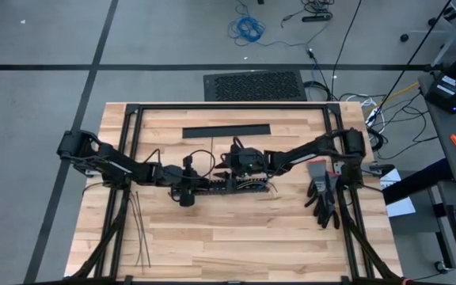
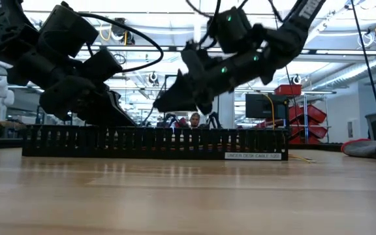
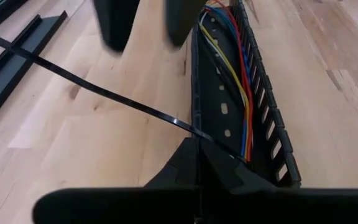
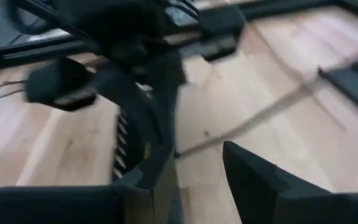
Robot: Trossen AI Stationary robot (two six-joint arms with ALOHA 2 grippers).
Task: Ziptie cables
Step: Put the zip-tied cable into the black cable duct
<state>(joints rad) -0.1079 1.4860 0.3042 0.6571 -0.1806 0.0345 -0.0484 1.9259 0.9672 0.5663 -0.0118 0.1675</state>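
A wooden table (image 1: 236, 237) carries a long black slotted duct (image 2: 155, 142) lying across its middle, with both dark arms reaching in over it from either side. A flat black strip (image 1: 226, 131) lies on the table beyond the duct, and a pair of dark gloves (image 1: 323, 198) rests near the right edge.

The cables (image 3: 241, 93), thin red, blue, yellow and white wires, lie inside the duct's channel and run along its length. One ziptie (image 3: 98, 93) stretches as a thin dark strip from the duct wall out across the bare wood. More zipties (image 1: 139, 229) lie loose on the table near the left front corner, well apart from the duct.

The left gripper (image 1: 187, 192) sits at the duct's left end, and its fingers are pressed together on that stretched ziptie, just beside the duct wall. In the left wrist view, the ziptie runs on past where the two fingers meet.

The right gripper (image 1: 236, 162) hangs over the duct near its middle. Its fingers (image 4: 260, 186) stand apart, with a clear gap between them, and I cannot tell whether anything sits in that gap.
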